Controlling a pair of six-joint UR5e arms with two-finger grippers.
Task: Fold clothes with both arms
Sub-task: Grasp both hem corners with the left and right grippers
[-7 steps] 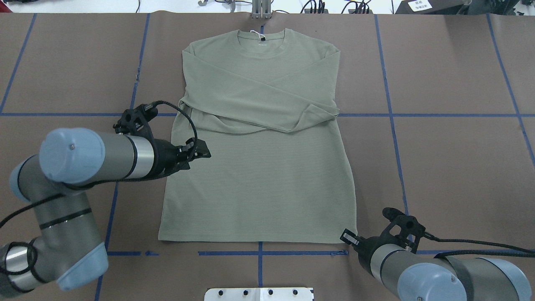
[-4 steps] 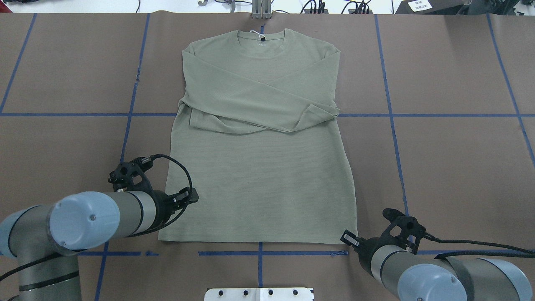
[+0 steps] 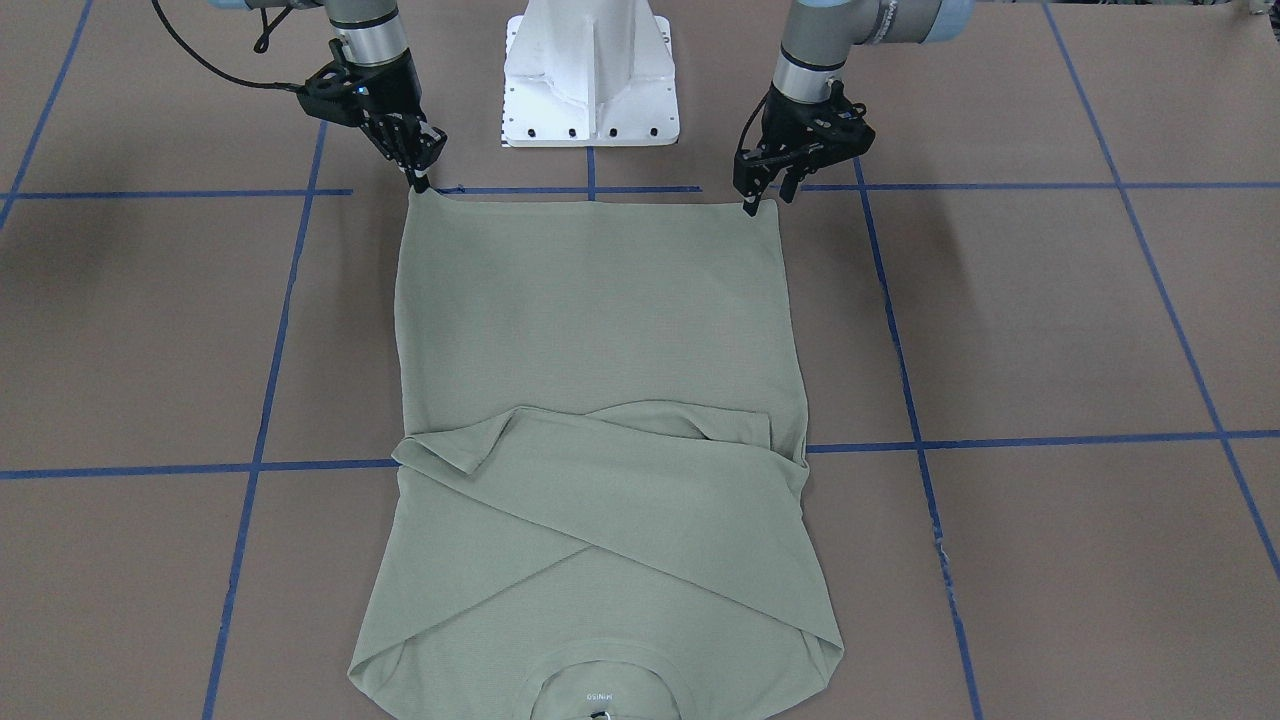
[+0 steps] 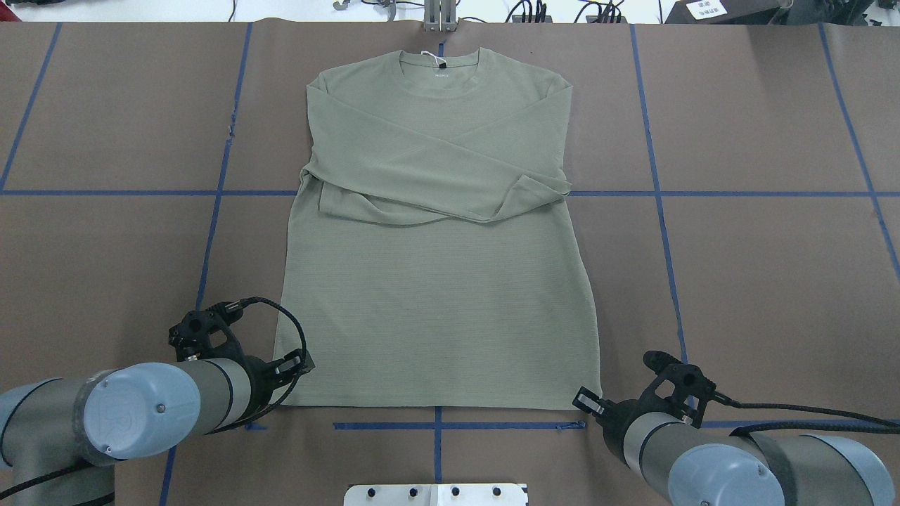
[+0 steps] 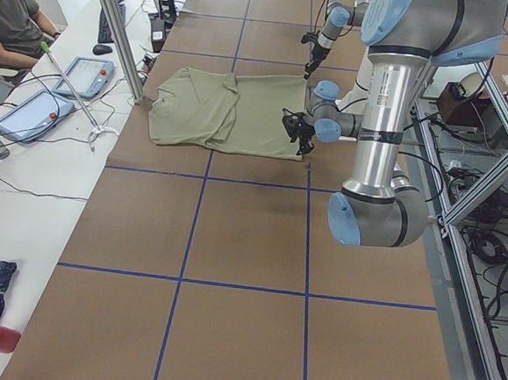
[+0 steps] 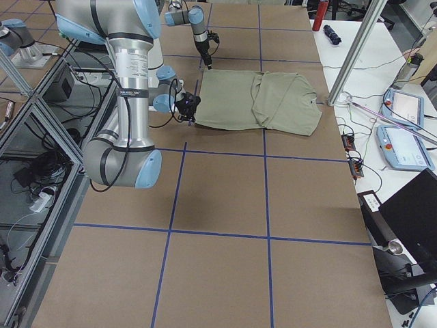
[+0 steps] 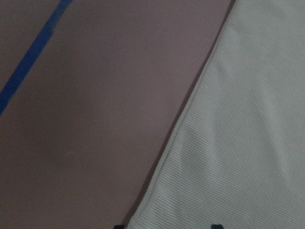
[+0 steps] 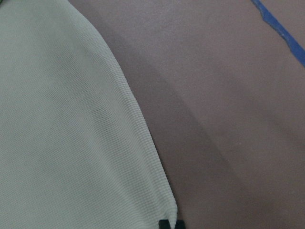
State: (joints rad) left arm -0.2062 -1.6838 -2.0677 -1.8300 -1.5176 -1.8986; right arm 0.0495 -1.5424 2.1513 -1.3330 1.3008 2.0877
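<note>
The clothes (image 4: 436, 281) are one sage-green long-sleeved shirt, flat on the brown table, collar at the far edge, both sleeves crossed over the chest. My left gripper (image 4: 301, 365) is open at the near-left hem corner; the left wrist view shows its two tips wide apart over the shirt (image 7: 238, 143). In the front view the same gripper (image 3: 768, 200) hangs just above that corner. My right gripper (image 3: 420, 182) is shut on the opposite hem corner, with both tips pinched together at the cloth's edge (image 8: 62, 133).
The white pedestal base (image 3: 590, 70) stands just behind the hem. Blue tape lines (image 4: 436, 425) grid the table. A metal bracket (image 4: 439, 17) sits at the far edge. A seated person (image 5: 13, 13) and tablets are at a side table.
My left arm has swung back from the shirt's left side, down along the edge to the near hem corner. The right arm and the shirt have stayed put.
</note>
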